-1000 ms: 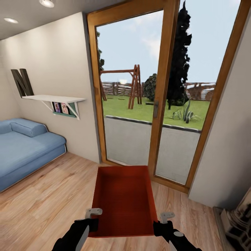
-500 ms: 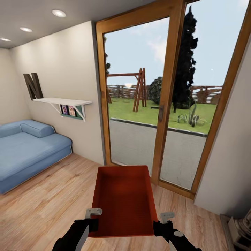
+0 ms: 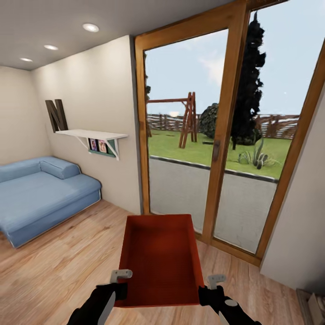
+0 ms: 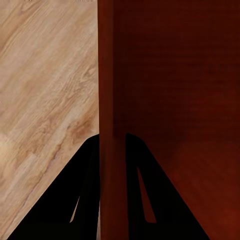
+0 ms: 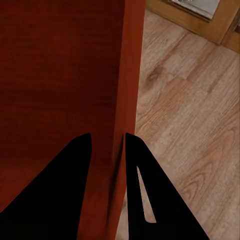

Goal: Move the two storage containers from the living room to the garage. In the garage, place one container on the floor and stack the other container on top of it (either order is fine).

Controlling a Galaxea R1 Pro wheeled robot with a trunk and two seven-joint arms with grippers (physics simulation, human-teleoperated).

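Left end effector (image 3: 121, 283) and right end effector (image 3: 208, 285) each clamp a side wall of the storage container (image 3: 160, 257) (open-top, rust-red); wood plank floor (image 3: 58, 266) below.

The head camera is looking forward and down over the storage container (image 3: 160, 257); each wrist camera is peering closely along one side wall, seemingly sharing the wood floor (image 4: 45, 90).

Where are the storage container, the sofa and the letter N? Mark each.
storage container (image 3: 160, 257), head view, inside floor of the box.
sofa (image 3: 43, 194), head view, seat cushion.
letter N (image 3: 57, 115), head view, its diagonal stroke.
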